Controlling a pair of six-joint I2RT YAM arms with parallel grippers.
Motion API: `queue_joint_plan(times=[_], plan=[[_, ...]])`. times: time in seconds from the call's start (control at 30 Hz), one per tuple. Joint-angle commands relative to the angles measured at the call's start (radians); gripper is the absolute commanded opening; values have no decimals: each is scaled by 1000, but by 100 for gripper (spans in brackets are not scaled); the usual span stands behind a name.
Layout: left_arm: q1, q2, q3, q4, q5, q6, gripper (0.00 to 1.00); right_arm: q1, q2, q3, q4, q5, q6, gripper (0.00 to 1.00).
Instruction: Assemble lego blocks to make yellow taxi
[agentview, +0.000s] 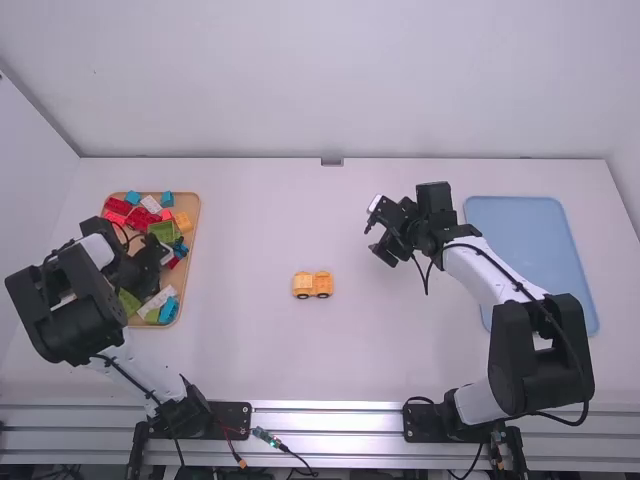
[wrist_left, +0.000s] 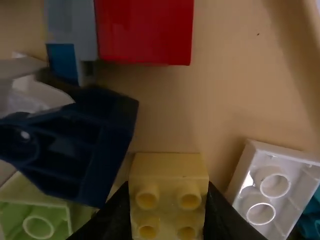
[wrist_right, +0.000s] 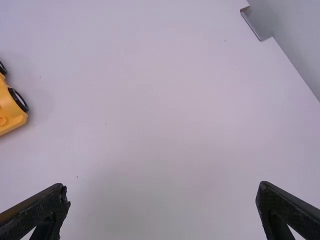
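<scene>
– What is seen nearest?
– The wheeled yellow taxi part (agentview: 313, 285), set on the white surface (agentview: 300, 370) just below mid-frame.
– And beyond?
– At left, a yellow block (wrist_left: 169, 167) is pinched between the jaws of the left gripper (agentview: 150, 266), at the brown tray (agentview: 198, 212). Farther up, right of centre, the right gripper's (agentview: 376, 233) jaws are spread.

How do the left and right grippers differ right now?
The left gripper is closed on a yellow block; the right gripper is open, its fingers wide apart, holding nothing.
The left gripper is at the tan tray of loose blocks, while the right gripper is over the table, to the right of the yellow car.
Both are black, two-finger grippers.
</scene>
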Motion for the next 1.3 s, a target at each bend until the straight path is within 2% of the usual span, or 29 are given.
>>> queue_joint_plan(times=[0.0, 0.2, 0.33, 0.47, 0.6, 0.77, 0.9, 1.13, 1.2, 1.27], plan=[[-3, 8, -5, 4, 15, -22, 24, 2, -32, 32, 0, -6, 6, 99], [-4, 8, 55, -47, 20, -80, 24, 2, -32, 33, 0, -6, 6, 99], [-4, 8, 141, -156, 31, -135, 19, 2, -32, 32, 0, -6, 3, 99], [-3, 8, 257, -287, 134, -181, 17, 2, -32, 33, 3, -6, 3, 99], [-13, 8, 350, -369, 220, -249, 2, 2, -32, 33, 3, -6, 3, 99], [-80, 4, 371, -340, 214, -282, 2, 2, -32, 33, 7, -6, 3, 99], [-217, -29, 313, -242, 137, -354, 2, 2, -32, 33, 15, -6, 3, 99], [-460, -120, 240, -184, 198, -282, 2, 1, -32, 33, 35, -6, 7, 99], [-590, -140, 238, -181, 209, -282, 2, -11, -32, 33, 46, -6, 55, 99], [-652, -140, 238, -165, 206, -283, 2, -24, -32, 32, 50, -6, 89, 99]])
